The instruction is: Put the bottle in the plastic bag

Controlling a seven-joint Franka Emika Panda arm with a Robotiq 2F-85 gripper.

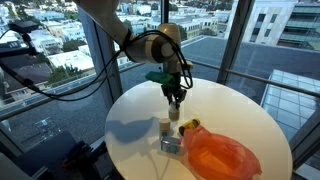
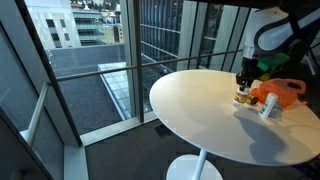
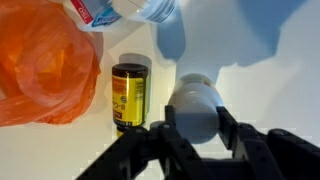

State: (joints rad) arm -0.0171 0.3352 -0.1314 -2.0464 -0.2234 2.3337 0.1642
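The fingers (image 3: 245,150) are closed on the white bottle (image 3: 195,108), one at each side, and hold it over the middle part of the counter (image 1: 240,110). Just beside the bottle lies a yellow jar (image 3: 128,95). The orange bag (image 1: 220,158) lies beyond the jar, closer to the counter's edge. Another white bottle (image 3: 140,10) is near the bag.

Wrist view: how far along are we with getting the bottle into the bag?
Done: the approach and the grasp. In hand: the end effector straddles the small white plastic bottle in a closed grip. Left: the bottle sits outside the crumpled orange plastic bag off to its side, so carrying it over and releasing inside are not yet done.
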